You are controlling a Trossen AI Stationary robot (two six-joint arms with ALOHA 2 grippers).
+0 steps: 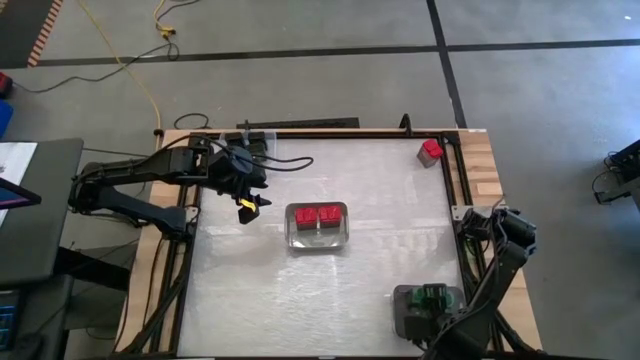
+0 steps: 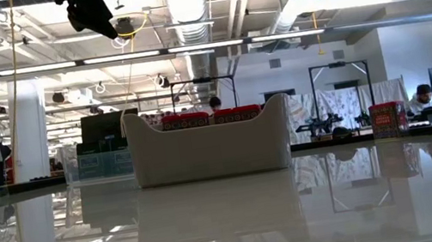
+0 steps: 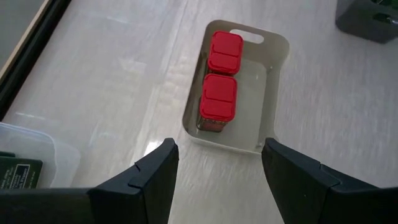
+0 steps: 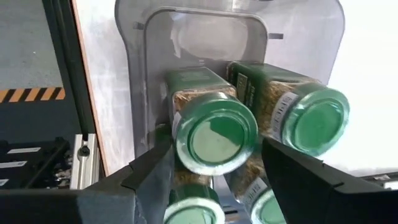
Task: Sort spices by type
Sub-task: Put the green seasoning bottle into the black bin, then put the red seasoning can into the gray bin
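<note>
Two red spices beyond left tool

Bench is carrying a white tray at center, a grey tray near the front right edge, and one red-capped spice standing at far right corner.

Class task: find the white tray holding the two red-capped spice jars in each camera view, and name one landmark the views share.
High view: white tray, table centre.
Low view: white tray, centre, side on.
Left wrist view: white tray, ahead of the open left gripper.
Right wrist view: not in it.
Shared landmark: its two red-capped jars.
</note>
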